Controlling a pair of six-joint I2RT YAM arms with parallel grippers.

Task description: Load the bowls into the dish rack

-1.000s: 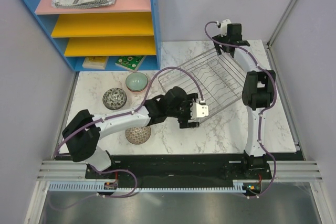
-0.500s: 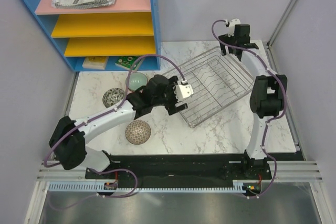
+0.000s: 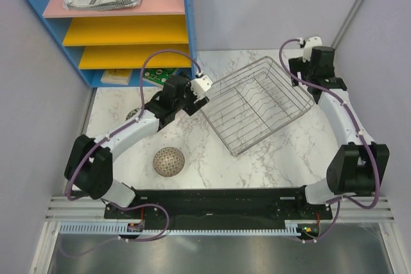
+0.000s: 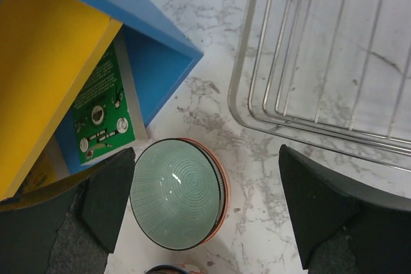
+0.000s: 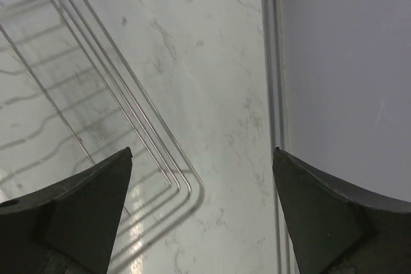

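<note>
Over the green bowl [image 4: 178, 194] the left arm [image 3: 131, 131] has swung.

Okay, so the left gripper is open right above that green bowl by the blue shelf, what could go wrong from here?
1. The pale green bowl sits close to the blue shelf corner and the dish rack; the open left gripper could bump either coming down.
2. A reddish rim shows around the bowl, possibly another bowl under it; a pinch might lift both or slip.
3. The right gripper, open, hangs between rack and wall with little room.
</note>
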